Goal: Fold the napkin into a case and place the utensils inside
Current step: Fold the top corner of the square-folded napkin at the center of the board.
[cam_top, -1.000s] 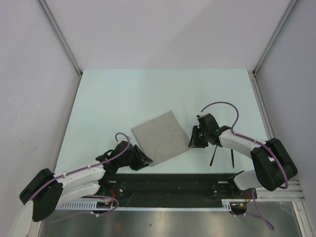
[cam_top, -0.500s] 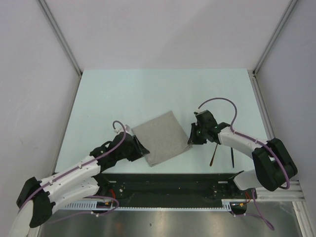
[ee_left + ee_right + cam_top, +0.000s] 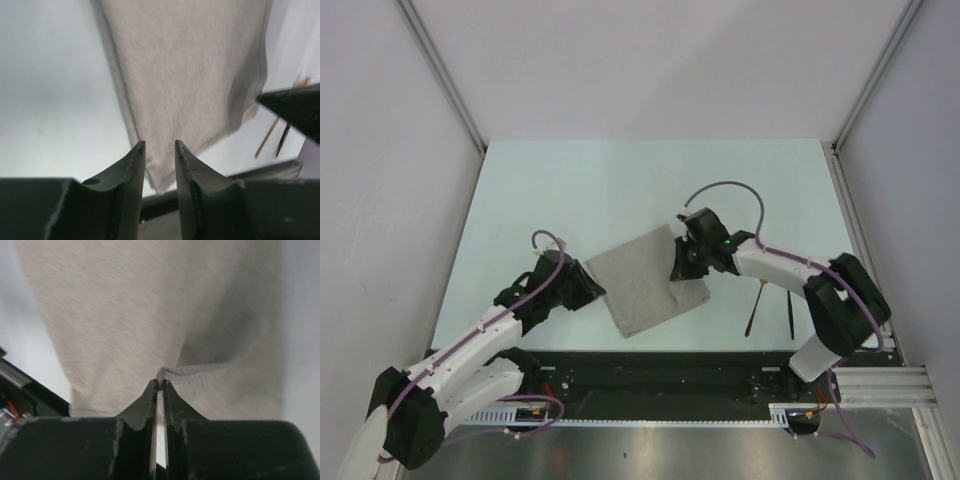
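right gripper [image 3: 159,383] pinching napkin [image 3: 638,284] edge, utensils [image 3: 752,310] on table [image 3: 570,190] beside it

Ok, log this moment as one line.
right gripper: shut on napkin edge; left gripper: open by napkin; fork, black utensil: on table

Napkin [image 3: 642,287] — grey-beige, plain, spread flat as a tilted square, one corner pointing toward the near edge. Its right edge is puckered up into a small ridge. Copper-orange fork [image 3: 752,308] and thin black piece [image 3: 790,316] lie side by side, apart, right of the napkin — not touching it.
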`<act>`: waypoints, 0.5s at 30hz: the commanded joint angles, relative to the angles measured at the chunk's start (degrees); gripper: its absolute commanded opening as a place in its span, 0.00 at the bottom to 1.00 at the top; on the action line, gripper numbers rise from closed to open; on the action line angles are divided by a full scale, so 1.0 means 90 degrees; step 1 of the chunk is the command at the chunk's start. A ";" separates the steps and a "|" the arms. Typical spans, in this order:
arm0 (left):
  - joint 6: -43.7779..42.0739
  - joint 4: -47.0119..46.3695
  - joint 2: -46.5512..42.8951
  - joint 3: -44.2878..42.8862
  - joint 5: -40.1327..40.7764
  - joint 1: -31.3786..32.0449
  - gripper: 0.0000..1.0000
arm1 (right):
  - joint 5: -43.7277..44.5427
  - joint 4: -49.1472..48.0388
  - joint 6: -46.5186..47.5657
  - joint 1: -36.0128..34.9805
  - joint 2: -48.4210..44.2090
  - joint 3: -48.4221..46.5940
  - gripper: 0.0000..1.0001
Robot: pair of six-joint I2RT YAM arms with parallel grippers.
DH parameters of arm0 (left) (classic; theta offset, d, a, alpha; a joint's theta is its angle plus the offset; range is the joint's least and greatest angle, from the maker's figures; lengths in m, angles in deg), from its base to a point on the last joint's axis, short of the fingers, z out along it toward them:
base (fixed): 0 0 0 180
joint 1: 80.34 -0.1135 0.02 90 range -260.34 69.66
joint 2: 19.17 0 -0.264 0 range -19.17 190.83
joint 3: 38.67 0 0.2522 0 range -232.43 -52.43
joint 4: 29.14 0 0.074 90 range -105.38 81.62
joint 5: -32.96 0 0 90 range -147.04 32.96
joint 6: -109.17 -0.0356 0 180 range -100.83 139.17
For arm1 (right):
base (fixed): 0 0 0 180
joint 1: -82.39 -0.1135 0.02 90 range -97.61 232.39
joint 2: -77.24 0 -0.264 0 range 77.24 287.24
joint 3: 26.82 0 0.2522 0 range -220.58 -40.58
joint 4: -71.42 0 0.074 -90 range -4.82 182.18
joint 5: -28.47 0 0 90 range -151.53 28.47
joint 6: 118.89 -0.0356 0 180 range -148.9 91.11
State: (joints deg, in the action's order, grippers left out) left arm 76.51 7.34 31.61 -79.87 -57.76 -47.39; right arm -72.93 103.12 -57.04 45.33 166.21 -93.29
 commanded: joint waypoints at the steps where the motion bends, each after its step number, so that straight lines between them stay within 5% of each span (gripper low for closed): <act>1: -0.0677 -0.0278 0.0041 -0.0174 -0.0672 -0.1120 0.32 | -0.0637 -0.0771 0.0129 -0.0423 0.1263 -0.1378 0.00; 15: -0.1117 -0.0591 0.0598 -0.0408 -0.1151 -0.2177 0.27 | -0.1761 -0.1670 -0.0408 -0.0970 0.3590 -0.3831 0.00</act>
State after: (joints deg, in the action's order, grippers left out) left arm 68.36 4.41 36.97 -81.16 -66.17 -65.71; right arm -85.58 92.01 -59.09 36.90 196.59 -123.69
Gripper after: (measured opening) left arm 0.276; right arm 0.075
